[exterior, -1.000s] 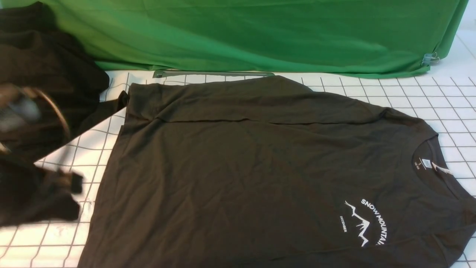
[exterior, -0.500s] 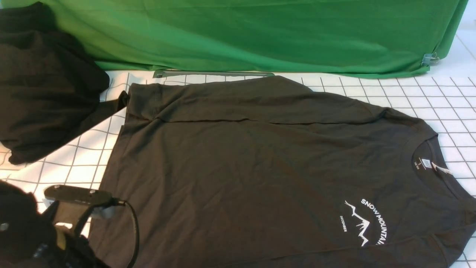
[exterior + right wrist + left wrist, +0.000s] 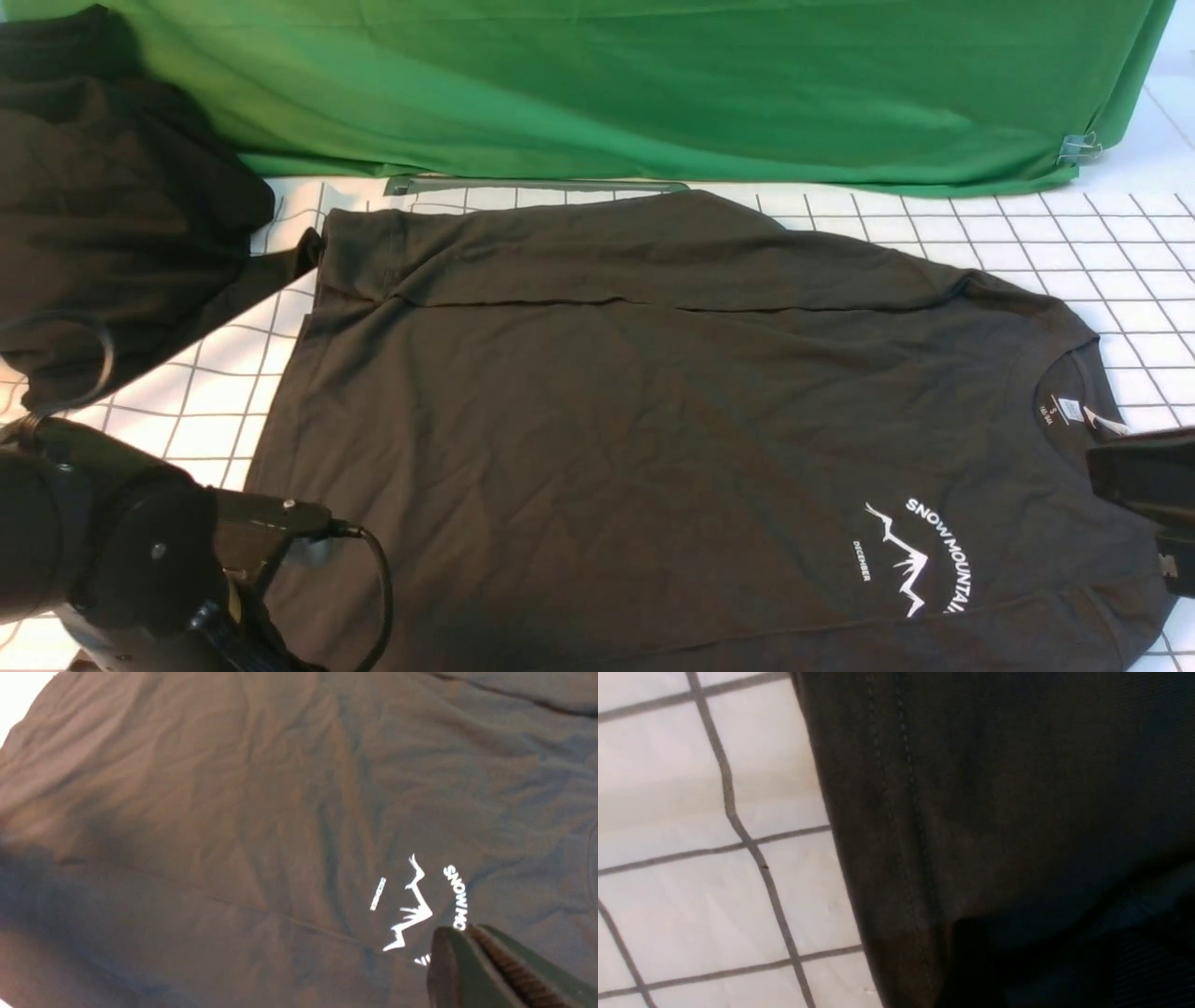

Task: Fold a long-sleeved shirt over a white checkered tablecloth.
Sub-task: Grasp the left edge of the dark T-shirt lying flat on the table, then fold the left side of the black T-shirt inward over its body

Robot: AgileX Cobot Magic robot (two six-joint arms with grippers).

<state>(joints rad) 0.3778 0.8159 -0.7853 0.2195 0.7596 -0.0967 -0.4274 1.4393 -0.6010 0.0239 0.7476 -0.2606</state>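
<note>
On the white checkered tablecloth [image 3: 1074, 233] the long-sleeved shirt [image 3: 653, 420] lies spread flat (collar [image 3: 1074, 373] toward the right). It looks like a soft, floppy knit, so I'd pinch an edge. Right gripper [image 3: 462, 935] is pinched together, seemingly empty; left gripper, can't tell.

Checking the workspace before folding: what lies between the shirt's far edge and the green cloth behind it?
In the front view, only a narrow band of the white checkered tablecloth, with a thin grey strip beside the green cloth.
</note>
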